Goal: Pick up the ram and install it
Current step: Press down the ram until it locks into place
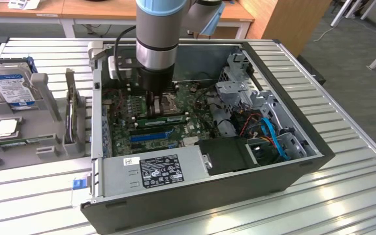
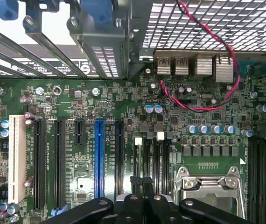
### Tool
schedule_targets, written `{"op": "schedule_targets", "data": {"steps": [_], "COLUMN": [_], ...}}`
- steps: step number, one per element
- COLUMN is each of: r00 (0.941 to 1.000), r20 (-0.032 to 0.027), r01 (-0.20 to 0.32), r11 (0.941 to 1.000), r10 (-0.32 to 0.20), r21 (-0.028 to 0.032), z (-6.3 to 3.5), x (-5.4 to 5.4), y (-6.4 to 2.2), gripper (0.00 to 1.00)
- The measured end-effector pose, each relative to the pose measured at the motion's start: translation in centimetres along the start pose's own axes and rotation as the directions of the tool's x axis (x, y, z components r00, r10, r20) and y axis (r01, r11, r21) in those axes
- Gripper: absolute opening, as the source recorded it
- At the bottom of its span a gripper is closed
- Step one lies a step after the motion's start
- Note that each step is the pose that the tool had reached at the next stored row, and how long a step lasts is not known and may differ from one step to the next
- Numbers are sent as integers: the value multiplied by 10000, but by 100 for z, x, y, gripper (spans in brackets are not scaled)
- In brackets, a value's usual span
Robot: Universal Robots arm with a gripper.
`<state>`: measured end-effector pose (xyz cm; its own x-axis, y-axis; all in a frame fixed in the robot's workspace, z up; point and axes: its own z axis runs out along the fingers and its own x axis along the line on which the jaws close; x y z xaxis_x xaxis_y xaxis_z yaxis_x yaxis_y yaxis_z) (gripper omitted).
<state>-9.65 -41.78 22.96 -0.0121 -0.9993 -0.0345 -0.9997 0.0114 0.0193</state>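
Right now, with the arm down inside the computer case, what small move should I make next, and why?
Probably a gentle, straight push down. In the exterior view the gripper stands upright right on the ram, which lies level in line with the memory slots beside the processor socket. Whether it is fully seated cannot be told, so go slowly.

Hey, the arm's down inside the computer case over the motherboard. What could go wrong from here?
1. The gripper hangs right over the ram, among narrow black memory slots set close together. A slight offset might press the stick against a slot's edge or into the neighbouring slot.
2. The CPU socket with its metal frame sits right beside those slots, so a sideways drift could knock it.
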Motion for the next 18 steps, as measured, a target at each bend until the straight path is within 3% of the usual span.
{"op": "schedule_targets", "data": {"steps": [18], "r00": [10000], "r20": [-1], "r01": [-1], "r11": [10000], "r10": [1], "r21": [-1], "z": [-267], "x": [-9], "y": [5], "gripper": [10]}}
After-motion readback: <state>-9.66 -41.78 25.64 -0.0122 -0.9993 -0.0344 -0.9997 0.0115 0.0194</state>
